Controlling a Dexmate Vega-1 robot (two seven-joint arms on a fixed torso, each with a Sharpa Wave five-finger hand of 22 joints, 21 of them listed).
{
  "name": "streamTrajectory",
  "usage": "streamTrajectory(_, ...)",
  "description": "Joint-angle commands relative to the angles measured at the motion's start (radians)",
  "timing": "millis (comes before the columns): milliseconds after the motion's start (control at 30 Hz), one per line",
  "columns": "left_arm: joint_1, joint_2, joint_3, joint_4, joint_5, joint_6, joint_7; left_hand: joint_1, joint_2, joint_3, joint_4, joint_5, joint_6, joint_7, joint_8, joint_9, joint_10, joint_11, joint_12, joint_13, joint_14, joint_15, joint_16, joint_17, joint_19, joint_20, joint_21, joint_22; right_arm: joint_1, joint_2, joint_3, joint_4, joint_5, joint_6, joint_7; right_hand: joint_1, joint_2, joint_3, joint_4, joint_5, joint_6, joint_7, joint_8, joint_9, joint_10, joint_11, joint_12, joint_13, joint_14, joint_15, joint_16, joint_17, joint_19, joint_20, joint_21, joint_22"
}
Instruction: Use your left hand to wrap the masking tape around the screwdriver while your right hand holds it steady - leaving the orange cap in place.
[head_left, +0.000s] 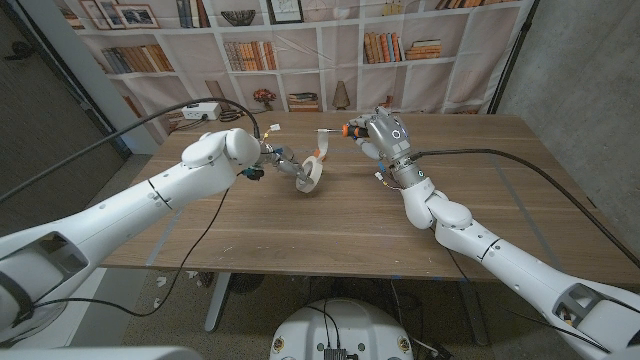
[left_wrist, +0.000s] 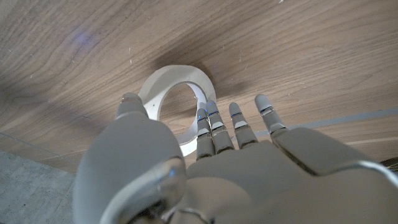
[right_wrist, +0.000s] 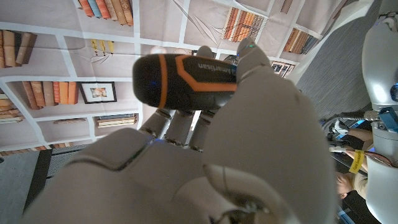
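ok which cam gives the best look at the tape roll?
Left wrist view: the masking tape roll stands on edge on the table, open centre visible, just past the left hand. Head view shows it small, beside that hand.

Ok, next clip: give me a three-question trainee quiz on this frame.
1. True or false: the right robot hand holds the screwdriver off the table.
2. The masking tape roll is: A) on the wooden table by the left robot hand; B) lifted in the right robot hand; C) on a shelf.
3. Fill in: the black handle carries an ____ band.

Key: 1 true; 2 A; 3 orange.
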Motion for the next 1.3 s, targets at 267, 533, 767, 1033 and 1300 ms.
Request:
streamTrajectory(267, -0.021, -0.109, 0.096, 0.071, 0.156, -0.048, -0.022, 0.030, 0.075, 0.027, -0.007, -0.006, 0.037, -0.019, 0.025, -0.001, 0.047, -0.014, 0.026, -0.026, 0.028, -0.018, 0.020, -0.032, -0.102, 0.006, -0.021, -0.006, -0.023, -0.008, 0.014, -0.019, 0.008, -0.007, -0.009, 0.152, 0.154, -0.002, 0.003, 0.004, 0.070, -0.066, 0.004, 0.003, 0.010, -0.002, -0.005, 0.003, 0.106, -0.167, -0.002, 0.003, -0.005, -0.153, 0.010, 0.002)
streamTrajectory(533, 0.058, -0.131, 0.091, 0.048, 0.304, -0.014, 0.140, 0.250, 0.218, 0.211, -0.168, -0.065, 0.422, -0.058, 0.118, -0.002, 0.442, -0.099, 0.126, -0.115, 0.345, -0.172, 0.105, -0.157, 0.082, -0.039, -0.005, -0.012, -0.026, -0.009, 0.019, -0.025, 0.009, -0.010, -0.005, 0.153, 0.155, -0.004, 0.004, 0.005, 0.070, -0.068, 0.003, 0.003, 0.009, -0.004, -0.009, 0.003, 0.107, -0.167, -0.004, 0.004, -0.006, -0.153, 0.012, 0.002)
streamTrajectory(767, 0.181, -0.143, -0.013, 0.047, 0.284, -0.067, 0.376, 0.294, 0.261, 0.356, -0.135, -0.060, 0.557, -0.031, 0.166, 0.016, 0.578, -0.097, 0.171, -0.102, 0.500, -0.241, 0.166, -0.138, 0.191, -0.073, 0.034, -0.009, -0.020, -0.004, 0.015, -0.014, 0.009, -0.007, 0.001, 0.154, 0.157, -0.005, 0.004, 0.004, 0.069, -0.069, 0.002, 0.002, 0.010, -0.004, -0.010, 0.003, 0.109, -0.167, -0.005, 0.004, -0.006, -0.153, 0.013, 0.002)
streamTrajectory(1033, 0.273, -0.170, -0.082, 0.026, 0.350, -0.039, 0.602, 0.323, 0.221, 0.388, -0.128, -0.034, 0.629, -0.013, 0.222, 0.056, 0.682, -0.118, 0.232, -0.046, 0.650, -0.266, 0.254, -0.075, 0.293, -0.106, 0.087, -0.001, -0.016, 0.002, 0.013, -0.008, 0.015, -0.002, -0.006, 0.155, 0.157, -0.007, 0.004, 0.004, 0.070, -0.066, 0.002, 0.002, 0.013, -0.002, -0.011, 0.004, 0.110, -0.167, -0.007, 0.004, -0.008, -0.153, 0.014, 0.002)
streamTrajectory(1300, 0.305, -0.236, -0.120, 0.033, 0.438, 0.119, 0.712, 0.349, 0.204, 0.384, -0.153, -0.019, 0.655, -0.016, 0.226, 0.053, 0.722, -0.126, 0.267, -0.004, 0.723, -0.270, 0.280, -0.059, 0.341, -0.131, 0.115, 0.003, -0.029, -0.001, 0.022, -0.022, 0.020, -0.009, -0.016, 0.156, 0.157, -0.009, 0.004, 0.004, 0.069, -0.069, 0.001, 0.001, 0.012, -0.004, -0.013, 0.005, 0.110, -0.167, -0.009, 0.005, -0.009, -0.153, 0.016, 0.002)
